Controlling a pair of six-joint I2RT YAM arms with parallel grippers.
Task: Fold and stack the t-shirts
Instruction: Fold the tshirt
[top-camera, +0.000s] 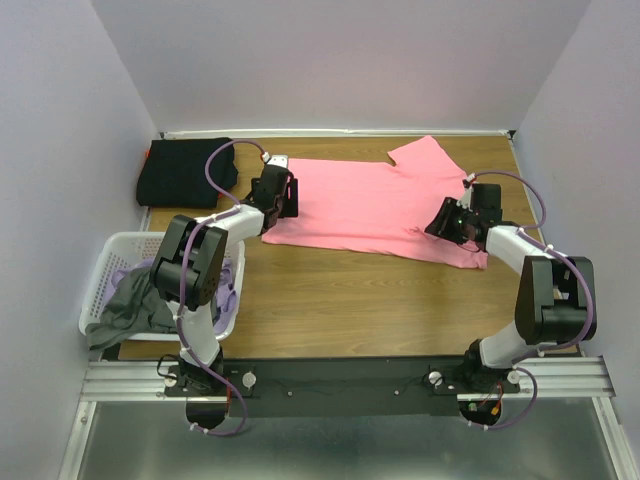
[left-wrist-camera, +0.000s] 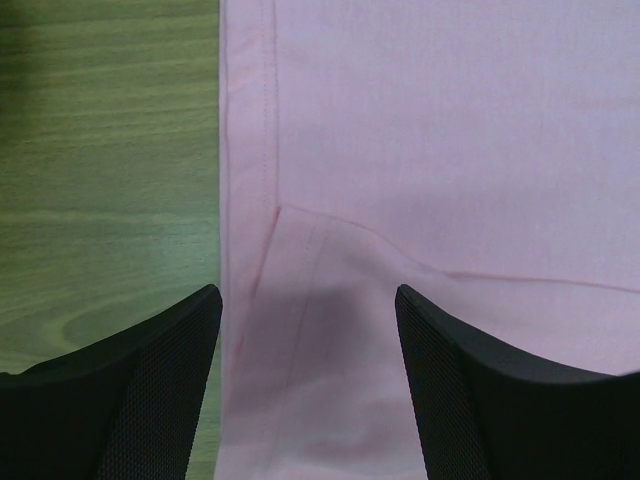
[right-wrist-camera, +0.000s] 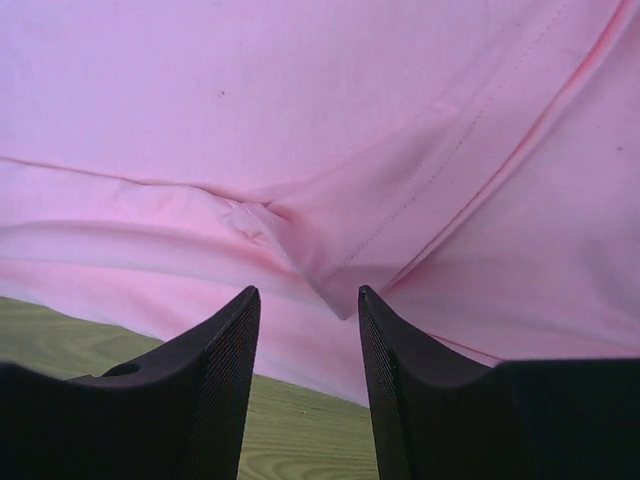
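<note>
A bright pink t-shirt (top-camera: 370, 205) lies spread flat across the back of the table. My left gripper (top-camera: 291, 196) hovers over its left edge. In the left wrist view that gripper (left-wrist-camera: 308, 300) is open, and the stitched hem of the pink t-shirt (left-wrist-camera: 420, 150) lies below the gap. My right gripper (top-camera: 447, 222) sits over the shirt's right front part. In the right wrist view it (right-wrist-camera: 308, 295) is open too. A folded corner of the pink t-shirt (right-wrist-camera: 330, 270) lies just past its tips, ungripped. A black t-shirt (top-camera: 185, 170) lies folded at the back left.
A white lattice basket (top-camera: 110, 250) stands at the left front, holding a grey t-shirt (top-camera: 130, 305) and a lavender one (top-camera: 232, 290). Purple walls close in the table on three sides. Bare wood (top-camera: 370, 300) shows between the pink shirt and the arm bases.
</note>
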